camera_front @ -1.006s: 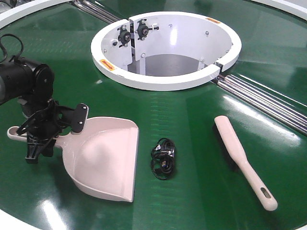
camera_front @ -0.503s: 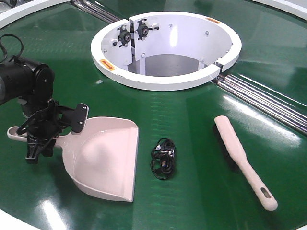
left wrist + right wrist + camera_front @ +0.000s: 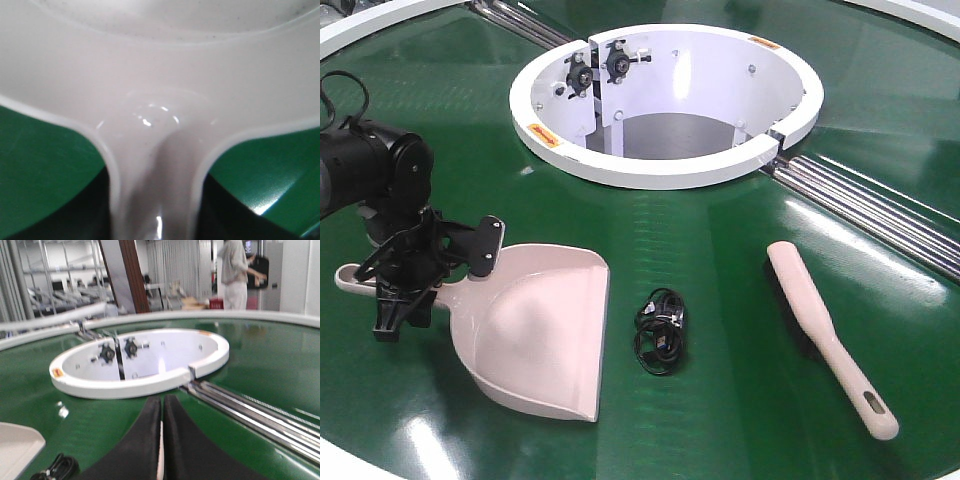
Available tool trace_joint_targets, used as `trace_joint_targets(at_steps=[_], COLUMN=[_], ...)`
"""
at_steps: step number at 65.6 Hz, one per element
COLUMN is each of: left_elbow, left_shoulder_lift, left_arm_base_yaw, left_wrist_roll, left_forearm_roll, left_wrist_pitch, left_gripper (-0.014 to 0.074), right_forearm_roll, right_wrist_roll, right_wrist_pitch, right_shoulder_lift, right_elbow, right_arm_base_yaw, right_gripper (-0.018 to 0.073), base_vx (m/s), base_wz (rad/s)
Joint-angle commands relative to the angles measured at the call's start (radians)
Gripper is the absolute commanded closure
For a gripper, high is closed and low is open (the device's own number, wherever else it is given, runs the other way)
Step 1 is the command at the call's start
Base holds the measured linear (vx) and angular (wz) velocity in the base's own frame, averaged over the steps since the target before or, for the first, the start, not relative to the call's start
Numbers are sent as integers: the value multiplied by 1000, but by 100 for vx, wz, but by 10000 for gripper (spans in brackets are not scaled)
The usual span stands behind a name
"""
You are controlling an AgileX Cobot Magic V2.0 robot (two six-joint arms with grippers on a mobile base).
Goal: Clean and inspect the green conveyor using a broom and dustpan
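**Fig.** Left tool clamped on the handle of the dustpan, which rests on the green conveyor. Right tool, pressed together and empty, is judged nearer the broom, which lies to the right, long axis diagonal, slotted handle toward the near rim.

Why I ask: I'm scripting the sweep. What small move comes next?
Probably bring the right end effector to the broom: it hovers shut, the broom lies untouched, and the left end effector straddles the handle of the dustpan.
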Motion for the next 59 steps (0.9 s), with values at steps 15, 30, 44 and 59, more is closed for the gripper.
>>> trace_joint_targets(at_steps=[15, 30, 44, 59], left_elbow=[-27, -27, -27, -27], left_shoulder_lift=[-49, -49, -49, -49], left_arm_base_yaw=[-5, -5, -5, -5], left_wrist_roll=[-16, -16, -16, -16], left_forearm_roll=[1, 1, 1, 1], left_wrist_pitch=[5, 5, 5, 5], left_gripper=[603, 603, 603, 603], right_forearm_roll=[20, 9, -8, -13], right_wrist_roll=[-5, -4, -4, -4], right_wrist_pitch=[316, 288, 445, 548], right_shoulder_lift=[359, 474, 606, 736], right_elbow=[-325, -337, -448, -546], right_arm_base_yaw=[1, 1, 3, 28], right_gripper=[569, 567, 495, 270], base_vx=[0, 0, 0, 0], base_wz=[0, 0, 0, 0])
